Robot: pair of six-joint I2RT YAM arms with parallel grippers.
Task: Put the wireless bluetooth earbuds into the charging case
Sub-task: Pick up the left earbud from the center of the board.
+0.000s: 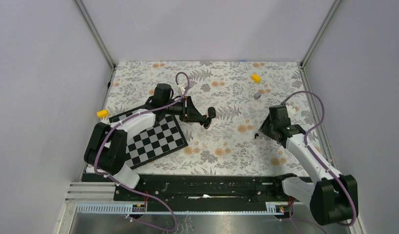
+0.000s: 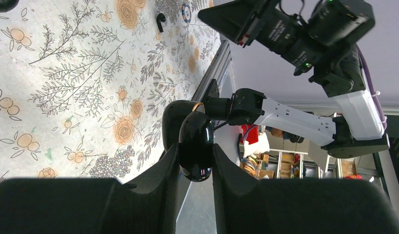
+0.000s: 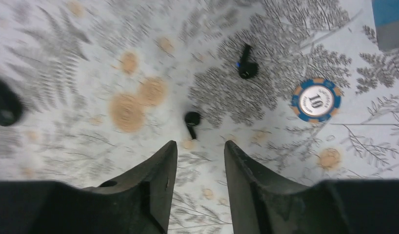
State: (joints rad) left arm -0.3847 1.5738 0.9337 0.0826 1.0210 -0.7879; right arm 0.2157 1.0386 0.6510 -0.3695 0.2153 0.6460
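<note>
My left gripper [image 2: 195,168] is shut on the glossy black charging case [image 2: 196,144], which it holds off the table with the case's open lid [image 2: 172,119] standing behind it. In the top view the same gripper [image 1: 206,120] and case [image 1: 211,112] sit near the middle of the mat. Two black wireless bluetooth earbuds lie on the floral mat in the right wrist view. One earbud [image 3: 191,119] lies just beyond my right gripper [image 3: 200,146], and the other earbud [image 3: 246,67] lies farther off to the right. The right gripper is open with nothing between its fingers.
A blue and white poker chip [image 3: 316,100] lies right of the earbuds, with a blue and grey block [image 3: 390,24] beyond it. A chessboard [image 1: 153,139] lies under the left arm. Yellow blocks [image 1: 256,77] [image 1: 103,113] and a grey block [image 1: 257,95] dot the mat.
</note>
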